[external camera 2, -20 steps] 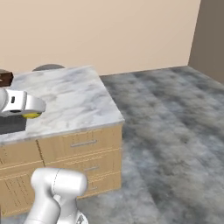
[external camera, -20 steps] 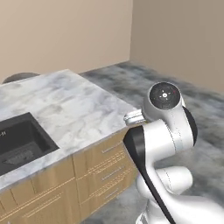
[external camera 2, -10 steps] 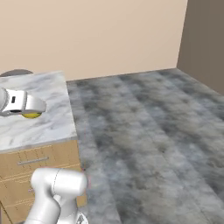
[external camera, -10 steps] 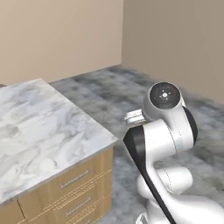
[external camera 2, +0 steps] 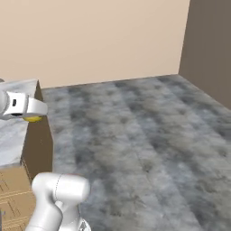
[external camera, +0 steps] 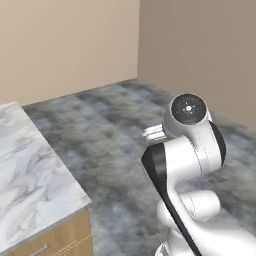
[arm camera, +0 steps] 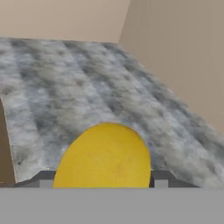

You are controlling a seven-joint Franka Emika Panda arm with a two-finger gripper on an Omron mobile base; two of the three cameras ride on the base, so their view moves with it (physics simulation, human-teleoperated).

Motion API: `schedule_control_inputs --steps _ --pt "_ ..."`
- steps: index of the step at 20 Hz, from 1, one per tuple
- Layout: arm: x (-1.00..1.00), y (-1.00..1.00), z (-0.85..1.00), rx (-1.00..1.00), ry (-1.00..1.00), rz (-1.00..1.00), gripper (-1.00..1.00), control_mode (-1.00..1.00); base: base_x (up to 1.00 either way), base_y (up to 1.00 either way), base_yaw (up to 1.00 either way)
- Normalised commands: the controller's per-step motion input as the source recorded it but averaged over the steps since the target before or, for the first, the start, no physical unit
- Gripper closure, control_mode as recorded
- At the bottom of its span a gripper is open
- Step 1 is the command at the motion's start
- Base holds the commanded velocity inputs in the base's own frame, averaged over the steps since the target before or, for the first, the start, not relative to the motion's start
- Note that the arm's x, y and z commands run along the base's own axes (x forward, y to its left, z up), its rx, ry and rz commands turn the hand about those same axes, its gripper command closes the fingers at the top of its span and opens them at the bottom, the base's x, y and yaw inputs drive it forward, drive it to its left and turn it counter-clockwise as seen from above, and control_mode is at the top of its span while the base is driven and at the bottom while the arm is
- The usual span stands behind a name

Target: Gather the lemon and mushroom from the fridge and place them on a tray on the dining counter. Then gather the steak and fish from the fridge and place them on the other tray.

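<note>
The gripper [arm camera: 103, 180] was closed on the lemon [arm camera: 104, 156]. It hung past the counter's [external camera: 30, 175] end, above the grey floor [external camera 2: 135, 135].

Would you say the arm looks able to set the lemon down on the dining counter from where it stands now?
Probably yes: the end effector, shut on the lemon, hangs by the dining counter's end, with bare marble near. No tray is in view, though.
</note>
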Motion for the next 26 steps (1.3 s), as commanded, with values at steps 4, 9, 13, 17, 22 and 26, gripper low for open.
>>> schedule_control_inputs --steps 4,9,13,17,22,26 --pt "0.00 0.00 0.00 0.00 0.00 0.00 1.00 1.00 1.00 -0.64 0.25" --pt "0.00 0.00 0.00 0.00 0.00 0.00 1.00 1.00 0.99 -0.51 0.31" --pt "0.00 0.00 0.00 0.00 0.00 0.00 1.00 1.00 0.95 -0.46 0.35" --pt "0.00 0.00 0.00 0.00 0.00 0.00 1.00 1.00 0.95 -0.40 0.38" --pt "0.00 0.00 0.00 0.00 0.00 0.00 1.00 1.00 0.96 -0.35 0.40" --pt "0.00 0.00 0.00 0.00 0.00 0.00 1.00 1.00 0.96 -0.35 0.41"
